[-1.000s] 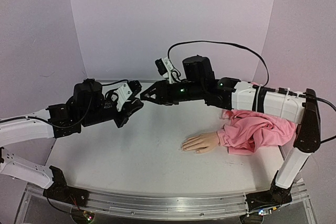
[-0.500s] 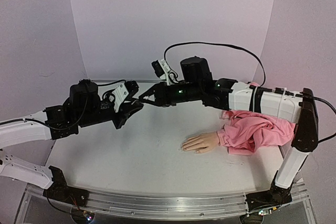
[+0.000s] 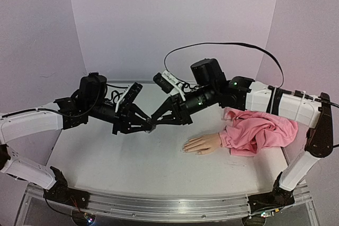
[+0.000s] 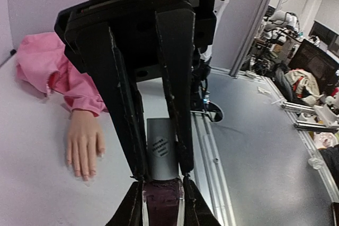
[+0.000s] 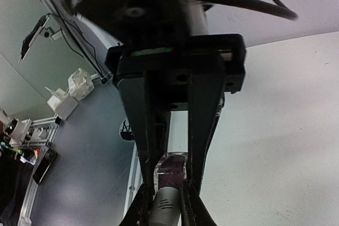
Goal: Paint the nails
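The left gripper [image 4: 162, 213] is clamped on the dark polish bottle [image 4: 161, 197], and the right gripper [image 5: 166, 199] on its grey cap [image 4: 161, 149]. The nails [image 4: 85, 173], perhaps unpainted, lie nearby on the mannequin hand [image 3: 203, 144]. Hold the bottle still and turn the cap on its own axis.

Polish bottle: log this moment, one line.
left tool: shut on dark-purple glass polish bottle | right tool: shut on its grey cap | flesh-coloured mannequin hand: flat on white table, untouched
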You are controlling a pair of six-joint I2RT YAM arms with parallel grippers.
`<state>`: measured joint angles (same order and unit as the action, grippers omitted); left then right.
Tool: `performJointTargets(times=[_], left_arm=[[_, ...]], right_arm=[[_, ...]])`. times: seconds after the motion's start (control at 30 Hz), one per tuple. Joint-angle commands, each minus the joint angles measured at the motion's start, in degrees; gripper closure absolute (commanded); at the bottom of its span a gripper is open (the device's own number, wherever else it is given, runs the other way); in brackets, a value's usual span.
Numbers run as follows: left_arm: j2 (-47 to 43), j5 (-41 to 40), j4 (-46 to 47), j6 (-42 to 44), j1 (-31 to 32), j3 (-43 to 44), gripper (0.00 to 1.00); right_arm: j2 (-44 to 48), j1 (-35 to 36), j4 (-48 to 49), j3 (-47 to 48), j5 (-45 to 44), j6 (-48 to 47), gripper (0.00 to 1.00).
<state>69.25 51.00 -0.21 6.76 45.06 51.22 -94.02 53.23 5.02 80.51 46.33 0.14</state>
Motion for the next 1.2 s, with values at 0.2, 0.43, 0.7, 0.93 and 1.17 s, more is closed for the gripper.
performJointTargets(times=[0.2, 0.43, 0.7, 0.93, 1.17], left_arm=[[-3.72, -13.19, 4.68, 4.04, -0.33, 0.03, 1.0], [-6.88, -41.17, 4.25, 9.11, 0.81, -1.95, 1.0], [-7.59, -43.29, 4.22, 10.8, 2.05, -2.24, 1.0], [-7.45, -44.33, 4.16, 12.47, 4.12, -2.66, 1.0], [-7.15, -44.5, 4.14, 12.47, 4.53, -2.68, 1.0]], right_arm=[[3.08, -0.16, -3.61, 0.83, -18.06, 3.45, 0.34], [4.18, -0.19, 6.34, -1.71, -29.97, 22.5, 0.12], [-1.12, 0.13, 16.16, 2.06, -22.7, 32.2, 0.19], [-6.83, 0.29, 19.01, 6.98, -20.34, 35.64, 0.45], [-7.66, 0.27, 20.72, 6.5, -18.12, 37.19, 0.75]])
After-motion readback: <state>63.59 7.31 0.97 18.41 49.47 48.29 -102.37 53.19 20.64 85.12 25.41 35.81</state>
